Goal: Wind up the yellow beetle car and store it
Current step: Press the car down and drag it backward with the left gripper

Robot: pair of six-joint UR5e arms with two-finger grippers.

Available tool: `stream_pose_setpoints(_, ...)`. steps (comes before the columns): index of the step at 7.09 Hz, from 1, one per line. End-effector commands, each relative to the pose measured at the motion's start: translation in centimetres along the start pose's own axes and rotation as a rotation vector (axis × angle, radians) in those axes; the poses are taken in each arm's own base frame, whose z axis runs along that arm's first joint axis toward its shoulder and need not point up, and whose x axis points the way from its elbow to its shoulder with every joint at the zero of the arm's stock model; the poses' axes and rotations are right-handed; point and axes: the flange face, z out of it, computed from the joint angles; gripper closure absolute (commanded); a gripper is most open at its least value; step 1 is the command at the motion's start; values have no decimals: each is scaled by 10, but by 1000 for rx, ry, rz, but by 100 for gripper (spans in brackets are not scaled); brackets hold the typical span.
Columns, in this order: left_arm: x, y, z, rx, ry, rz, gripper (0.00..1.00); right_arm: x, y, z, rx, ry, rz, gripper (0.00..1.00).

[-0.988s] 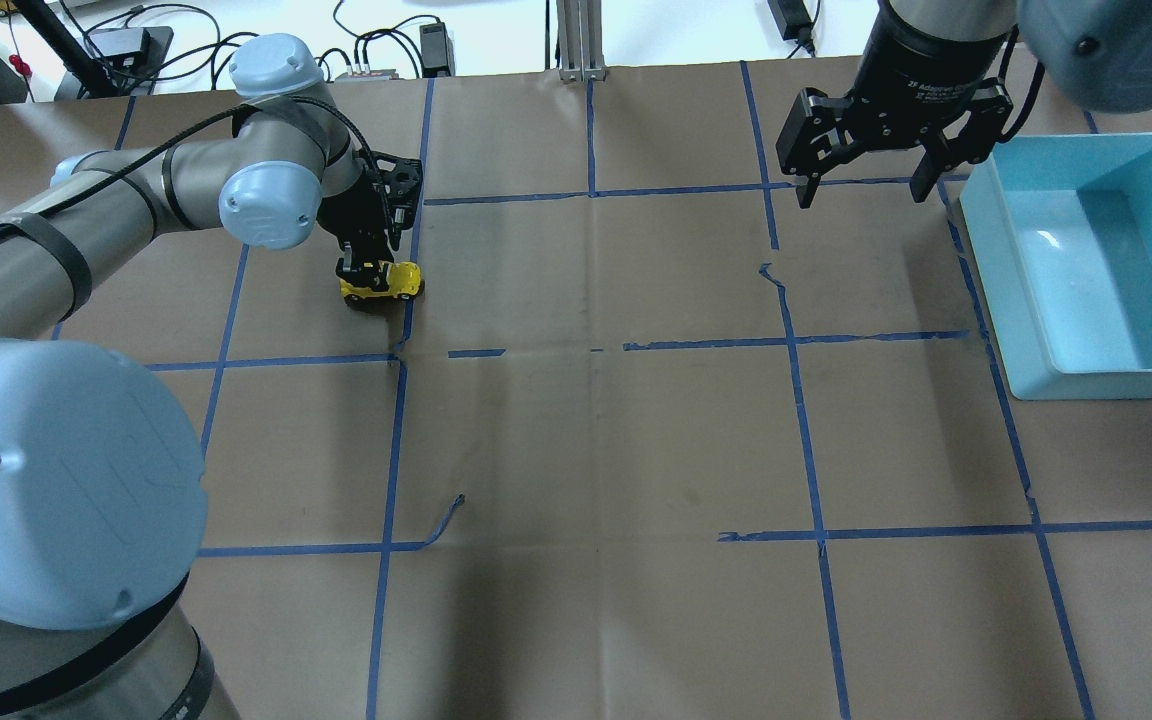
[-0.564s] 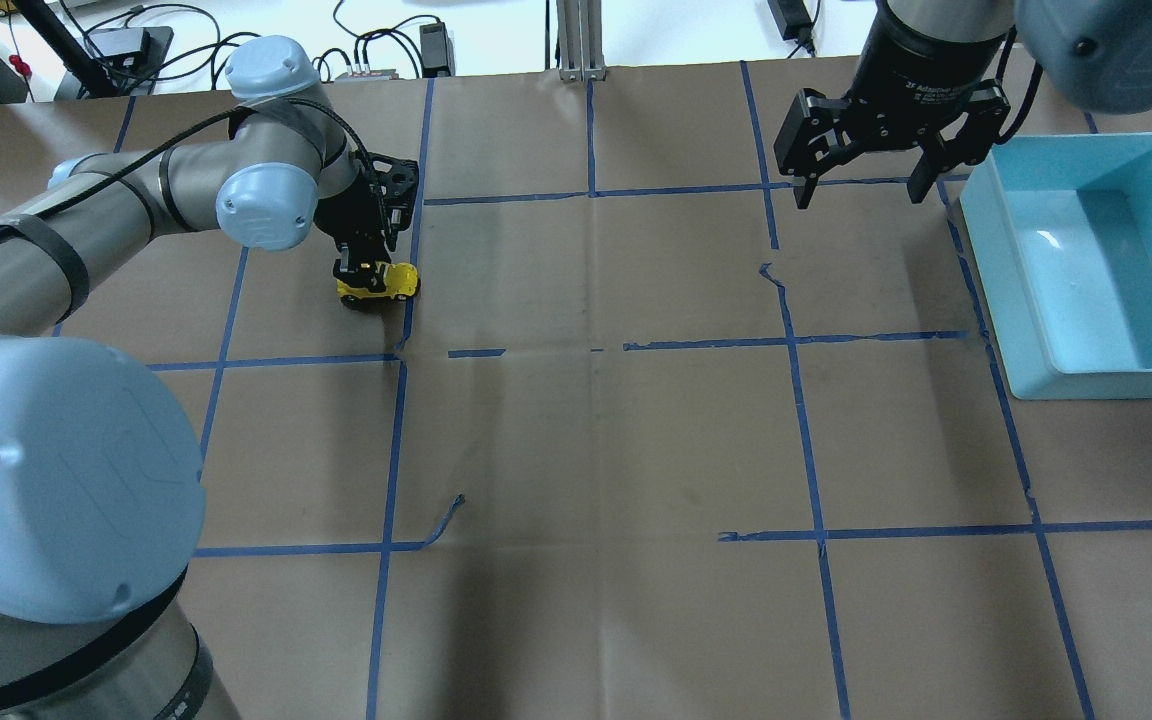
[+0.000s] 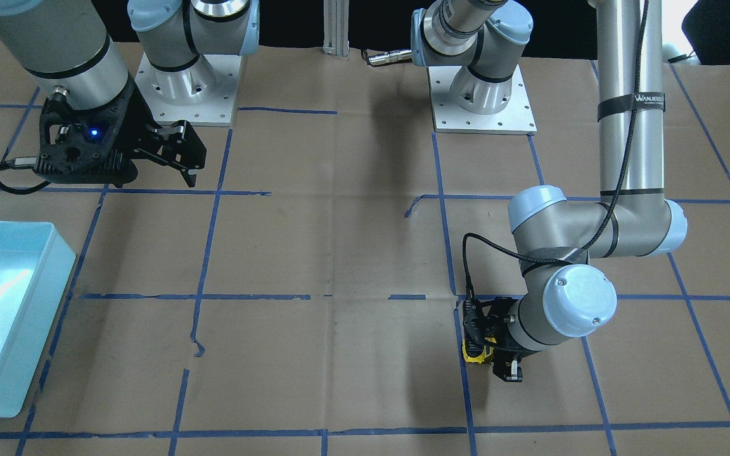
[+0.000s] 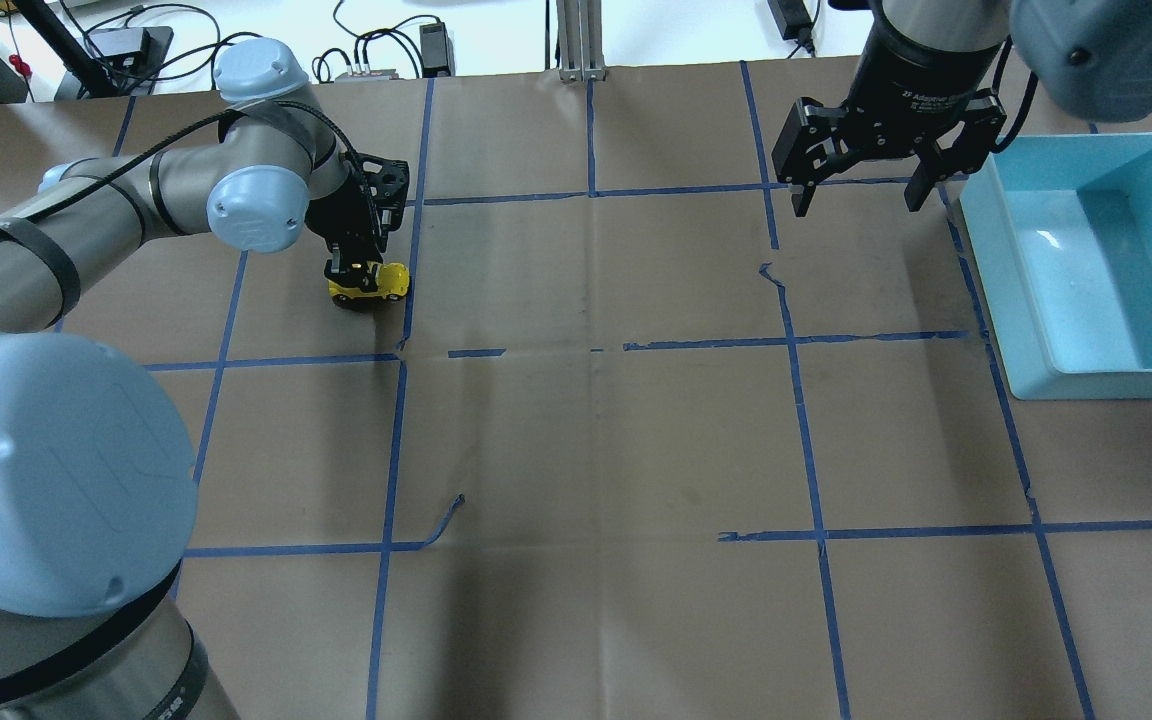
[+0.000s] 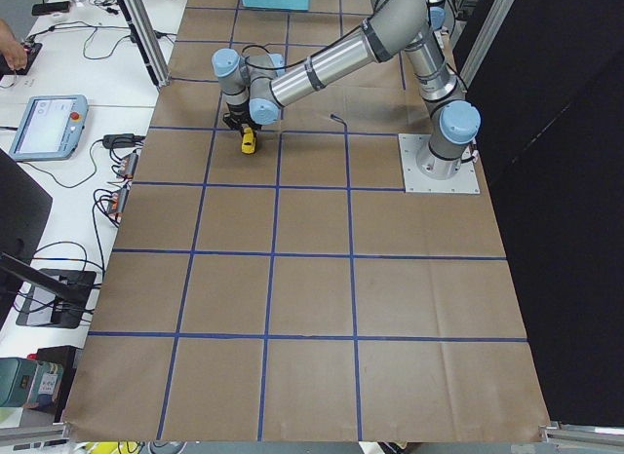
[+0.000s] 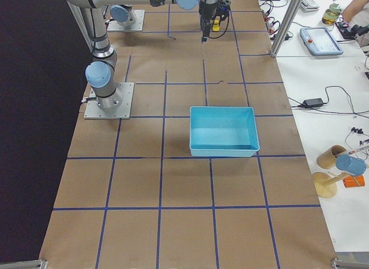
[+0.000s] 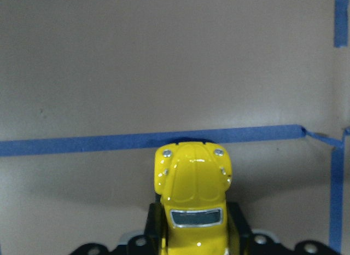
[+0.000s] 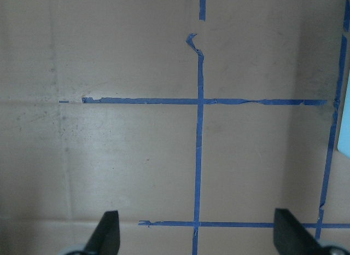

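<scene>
Brown paper covers the table (image 4: 596, 440), squared off with blue tape (image 4: 716, 345). Across the top of the overhead view runs a white bench (image 4: 506, 35) with a black power brick (image 4: 433, 45) and an aluminium post (image 4: 576, 40). In the left-end view a touchscreen pendant (image 5: 49, 126) lies upper left; a dark backdrop (image 5: 575, 181) fills the right.

You're clearly in a robot lab: paper-covered table (image 5: 312, 298) gridded with blue tape (image 5: 271, 254), control tablet (image 5: 44, 126) on the bench (image 5: 78, 210) beside it.
</scene>
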Motion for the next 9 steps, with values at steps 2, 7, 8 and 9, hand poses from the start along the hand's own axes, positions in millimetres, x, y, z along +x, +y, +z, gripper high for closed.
stream_pose_setpoints(2,0,5,3,-5,2,6,98,0,1,1,-1,0,4,0)
stream_pose_setpoints(7,-3,27,-2,-1,-7,1,98,0,0,0,2,-1,-1,0)
stream_pose_setpoints(8,-3,28,0,-1,-5,0,98,0,0,-1,3,-1,-1,0)
stream_pose_setpoints(9,-4,32,-1,-3,-5,-5,98,0,-1,0,4,-1,-1,0)
